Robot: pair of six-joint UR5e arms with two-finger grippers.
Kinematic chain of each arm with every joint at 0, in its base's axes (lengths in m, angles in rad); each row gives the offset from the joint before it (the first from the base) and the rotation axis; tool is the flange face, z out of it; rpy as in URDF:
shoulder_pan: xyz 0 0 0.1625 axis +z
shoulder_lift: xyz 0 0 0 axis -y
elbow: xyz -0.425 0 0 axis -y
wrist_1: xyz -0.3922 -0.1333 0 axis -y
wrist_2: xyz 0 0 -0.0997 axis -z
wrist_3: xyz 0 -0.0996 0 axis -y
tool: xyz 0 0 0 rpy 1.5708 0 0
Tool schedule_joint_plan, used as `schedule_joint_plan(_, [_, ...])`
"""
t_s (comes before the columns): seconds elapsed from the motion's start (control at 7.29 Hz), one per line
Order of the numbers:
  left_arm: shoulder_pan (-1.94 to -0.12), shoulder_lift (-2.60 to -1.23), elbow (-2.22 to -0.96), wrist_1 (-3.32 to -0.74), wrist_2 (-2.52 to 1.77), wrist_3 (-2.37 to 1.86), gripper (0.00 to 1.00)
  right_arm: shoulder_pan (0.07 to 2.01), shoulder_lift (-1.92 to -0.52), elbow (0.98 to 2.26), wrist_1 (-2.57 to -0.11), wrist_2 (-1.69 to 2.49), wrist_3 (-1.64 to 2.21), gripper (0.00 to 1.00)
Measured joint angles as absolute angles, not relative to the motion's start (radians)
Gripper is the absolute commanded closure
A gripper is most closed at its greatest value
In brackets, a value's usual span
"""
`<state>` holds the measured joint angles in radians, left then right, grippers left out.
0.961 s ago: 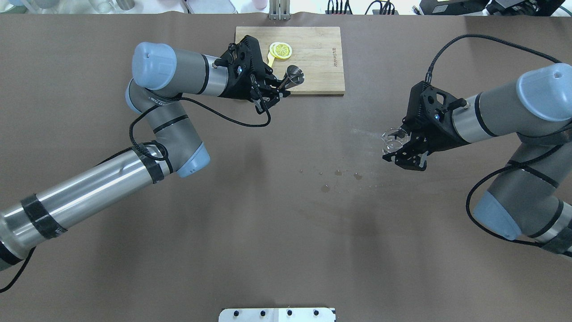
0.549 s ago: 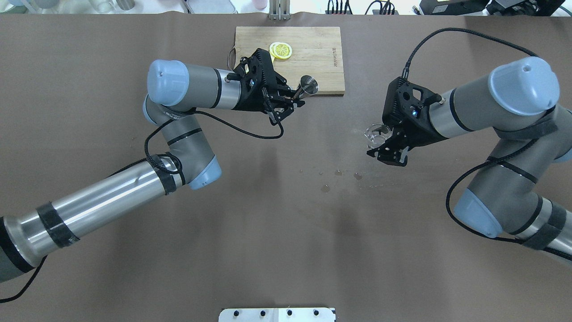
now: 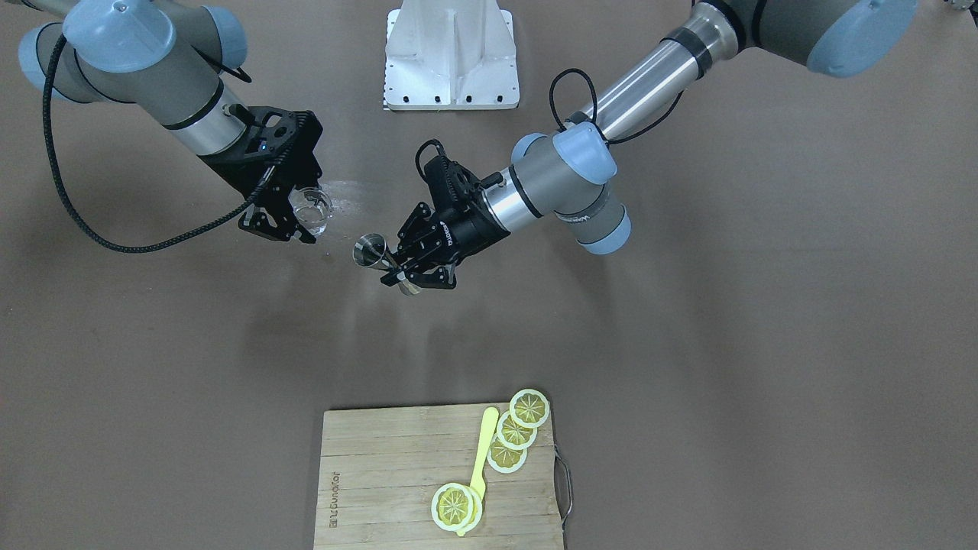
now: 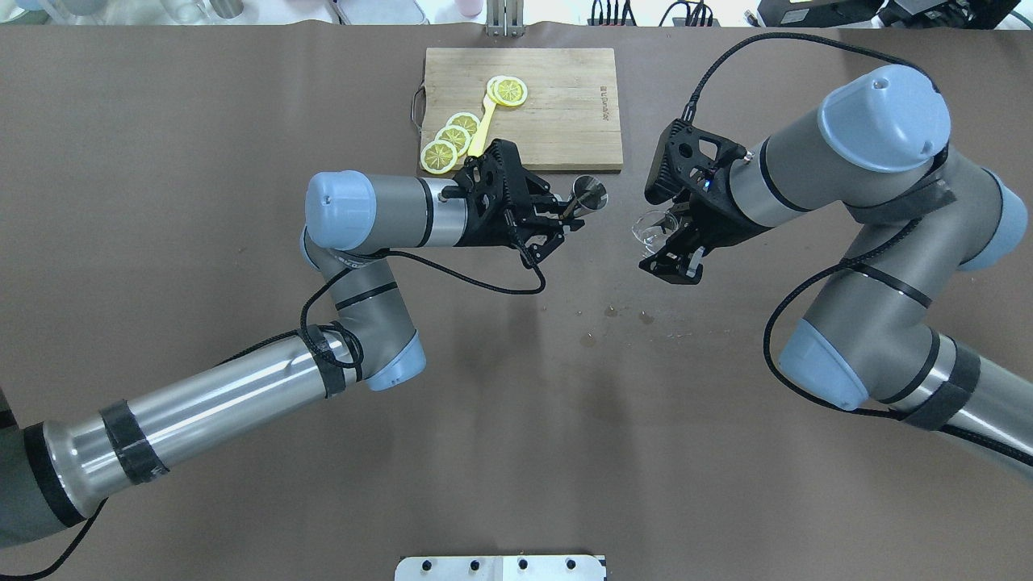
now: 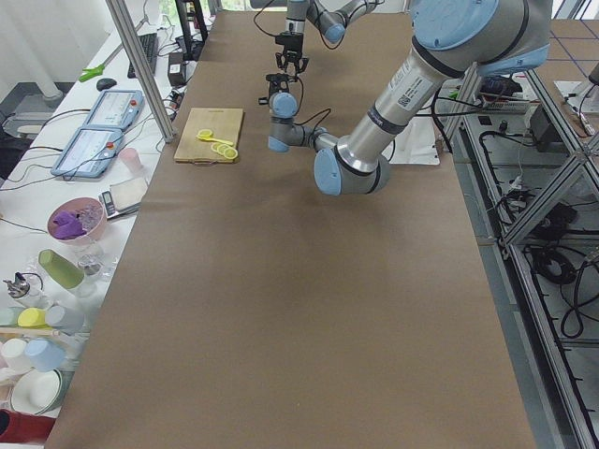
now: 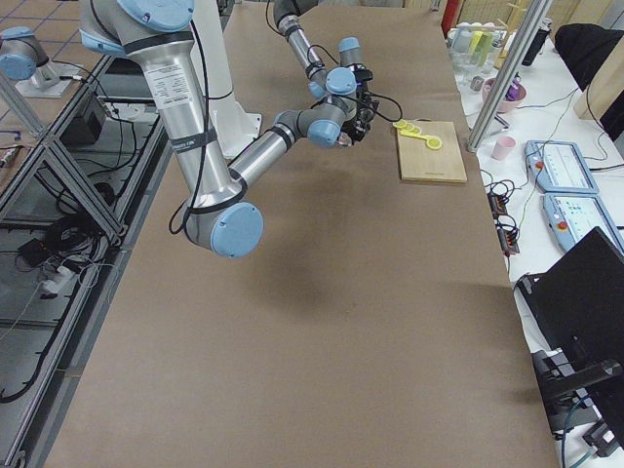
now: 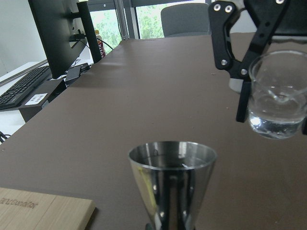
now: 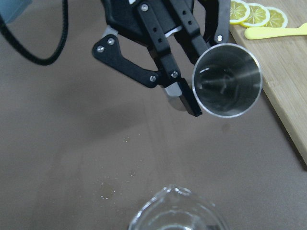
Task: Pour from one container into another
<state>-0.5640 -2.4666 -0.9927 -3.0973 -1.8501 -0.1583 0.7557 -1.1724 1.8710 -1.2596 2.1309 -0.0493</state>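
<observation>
Mirror-silver steel cup; clear, colourless glass beaker; bright yellow lemon slices with paler rims; yellow spoon; pale, grain-striped wooden board; plain brown surface.

- A long table under a plain brown cover fills every view; a few small wet spots sit just past its middle toward 4 o'clock in the overhead view.
- In the left side view a white bench runs along 9 o'clock, with a slanted aluminium post at 11 o'clock.
- Grey floor and aluminium frame rails lie at 3 to 5 o'clock.
- In the left wrist view daylit windows with greenery outside show at 12 o'clock, with a grey chair before them.
- A black monitor stands at 10 o'clock, a keyboard at 9 o'clock.
- Light is even and bright.
</observation>
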Motion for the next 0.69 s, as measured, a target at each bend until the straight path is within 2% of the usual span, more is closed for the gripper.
schedule_joint_plan(0.69, [-0.527, -2.469, -0.990, -3.142, -1.807, -0.170, 1.00, 0.769, -1.087, 1.889, -1.483, 2.142, -0.049, 1.00])
